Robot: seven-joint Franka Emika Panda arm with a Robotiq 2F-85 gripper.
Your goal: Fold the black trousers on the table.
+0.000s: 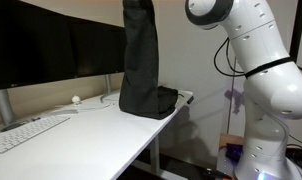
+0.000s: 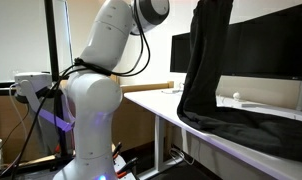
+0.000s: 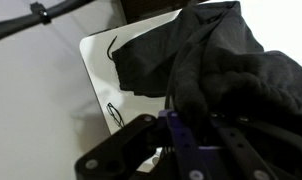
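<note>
Trousers: black trousers (image 1: 141, 60) hang as a tall column from above the frame top in both exterior views (image 2: 206, 70). Lower end is heaped on the table (image 1: 91, 135) at its corner, about 2 o'clock from the keyboard (image 1: 26, 133).
Wrist view: cloth (image 3: 231, 60) bunched from 12 to 4 o'clock. White table corner (image 3: 96, 60) shows at 10 o'clock.
Claw: gripper (image 3: 191, 135) is out of frame in both ext. views. In the wrist view its tips are buried in cloth. Judged clamped on the trousers, since the cloth hangs taut from it.
Arm: reaches up w/ wrist out of shot (image 1: 256, 50).
Step (judged): lift done, fold not yet laid. Next is to carry the held end across and lower it over the heap.
Risk 1: heap sits right at the table edge (image 2: 161, 100). A sideways drag could pull it off the corner.
Risk 2: grip looks like a bunch, not a clean hem, so layers may slip out or the fold may land twisted.
Risk 3: the monitor (image 1: 51, 45) is near, at 9 o'clock of the column. Swinging cloth could brush it.
</note>
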